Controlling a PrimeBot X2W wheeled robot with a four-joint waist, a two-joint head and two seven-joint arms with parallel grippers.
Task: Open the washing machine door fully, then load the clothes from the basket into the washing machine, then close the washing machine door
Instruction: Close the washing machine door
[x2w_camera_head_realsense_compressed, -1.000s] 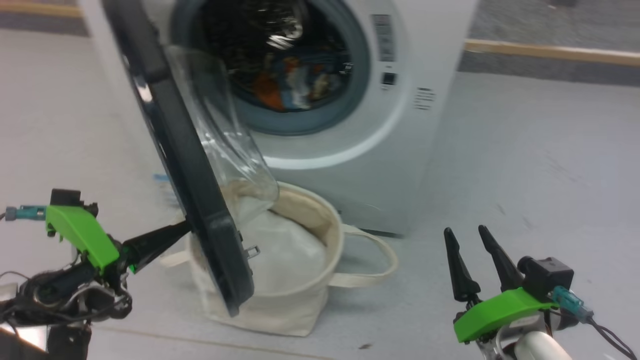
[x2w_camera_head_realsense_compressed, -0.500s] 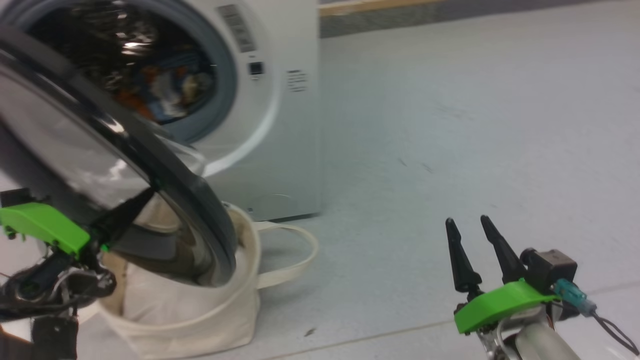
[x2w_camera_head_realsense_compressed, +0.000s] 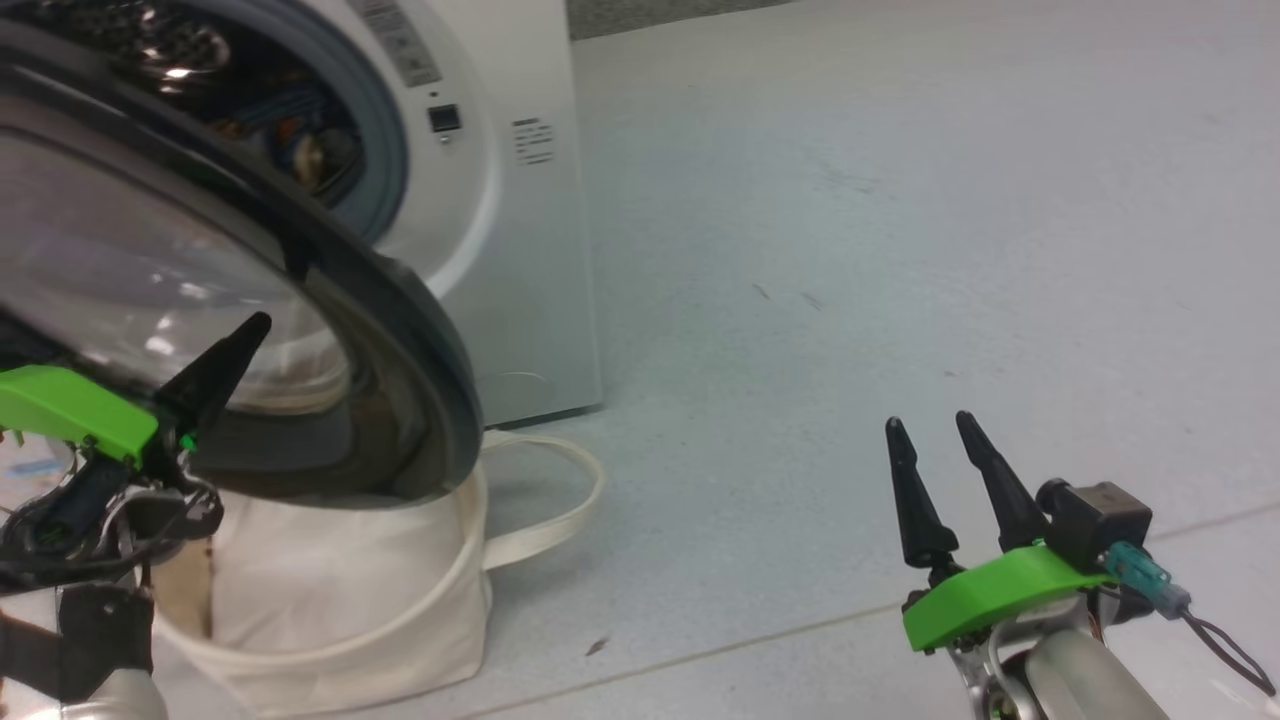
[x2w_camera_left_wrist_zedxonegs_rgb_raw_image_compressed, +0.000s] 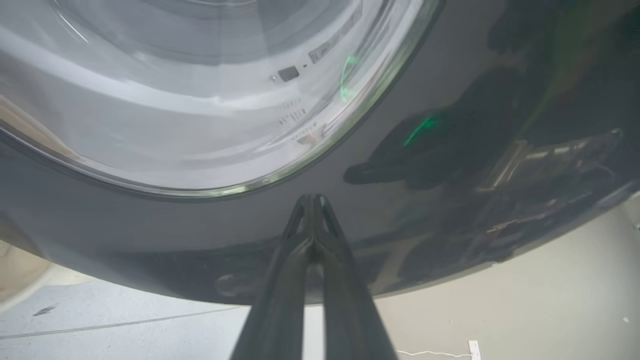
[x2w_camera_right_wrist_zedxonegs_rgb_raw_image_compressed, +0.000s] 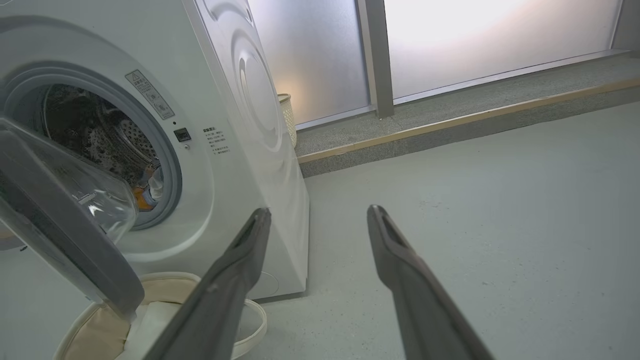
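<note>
left gripper (x2w_camera_head_realsense_compressed: 250, 330) clenched, empty, tip on washing machine door (x2w_camera_head_realsense_compressed: 400, 300) black rim | right gripper (x2w_camera_head_realsense_compressed: 930, 422) spread, idle, near right | door ajar, lower edge over basket (x2w_camera_head_realsense_compressed: 400, 610) | clothes (x2w_camera_head_realsense_compressed: 300, 150) inside washing machine (x2w_camera_head_realsense_compressed: 520, 250) | risk: tip skids off glossy rim; door edge snags basket

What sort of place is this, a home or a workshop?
Probably a laundry corner set up in a bare test room, not a home: a white front-loading washing machine stands on a plain grey floor, a round cream canvas basket before it, and frosted glass panels behind.
</note>
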